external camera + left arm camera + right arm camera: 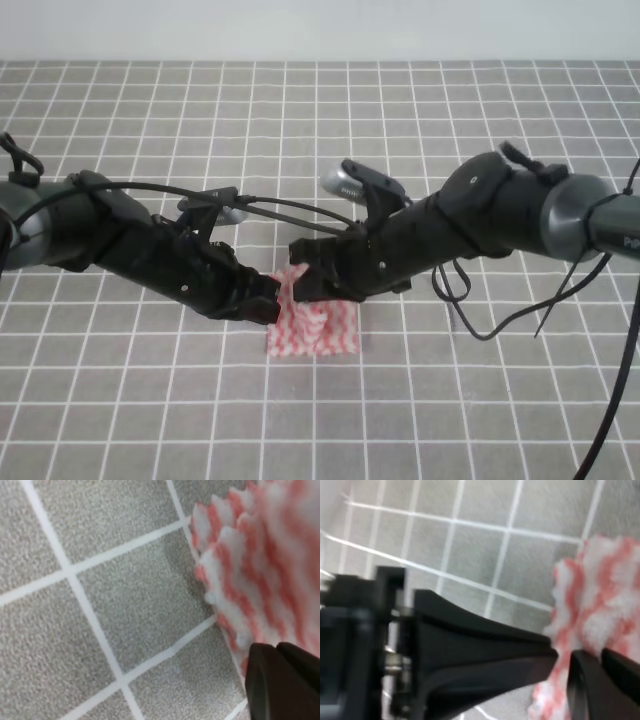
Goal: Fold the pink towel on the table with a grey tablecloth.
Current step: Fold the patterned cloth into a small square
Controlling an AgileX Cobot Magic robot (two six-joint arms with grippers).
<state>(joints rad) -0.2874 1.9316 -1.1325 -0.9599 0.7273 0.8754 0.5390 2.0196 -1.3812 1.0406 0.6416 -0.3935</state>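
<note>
Both my left gripper (268, 300) and right gripper (303, 272) are pinched closed on the far edge of the pink towel (325, 332), lifted mid-table: light, limp cloth, best held at corners.

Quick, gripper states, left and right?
Left gripper: closed on the pink towel.
Right gripper: closed on the same towel's raised edge.

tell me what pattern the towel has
The pink towel has pink-and-white wavy zigzag stripes with pinked edges, clearest in the left wrist view.
</note>
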